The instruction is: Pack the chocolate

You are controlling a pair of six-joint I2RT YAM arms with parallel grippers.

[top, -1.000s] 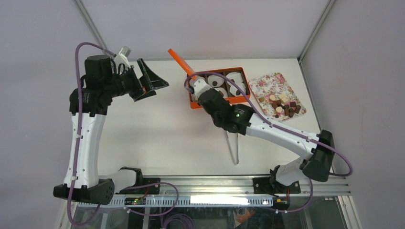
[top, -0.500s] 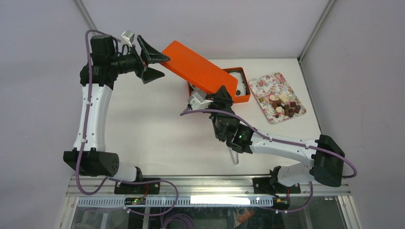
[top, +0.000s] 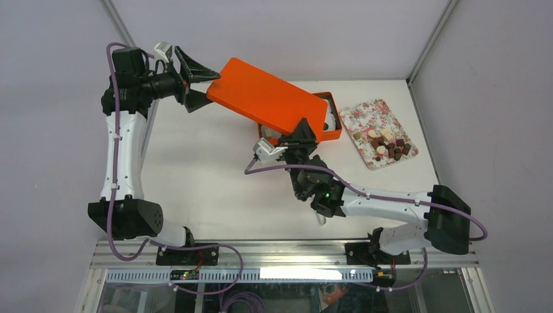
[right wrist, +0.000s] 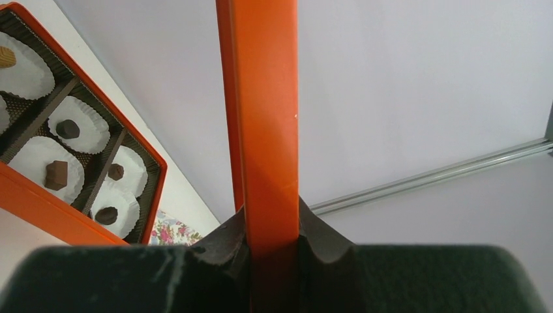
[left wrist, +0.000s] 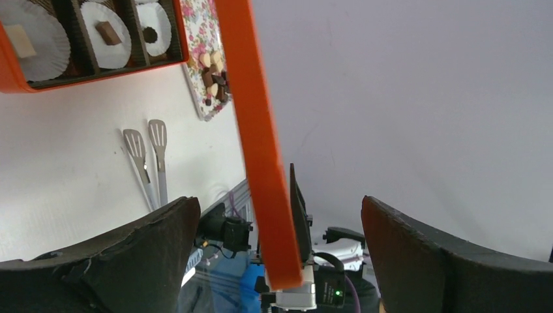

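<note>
One orange lid [top: 267, 104] is sitting between the left gripper's [top: 199, 83] wide-open jaws while the right gripper [right wrist: 270, 218] is pinching it.

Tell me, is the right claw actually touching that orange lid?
Touching. The right wrist view shows the right gripper clamped on the orange lid, a dark finger pressed against each side.

Orange lid [top: 267, 98] raised, tilted over orange box [top: 334, 134]; most of box hidden beneath it. Right gripper [top: 303, 130] clamped on lid's near long edge. Left gripper [top: 212, 90] spread wide at lid's left end, contact not discernible. Floral tray [top: 365, 116] on table [top: 209, 169] just right of box, carrying loose chocolate [top: 389, 147] pieces.
</note>
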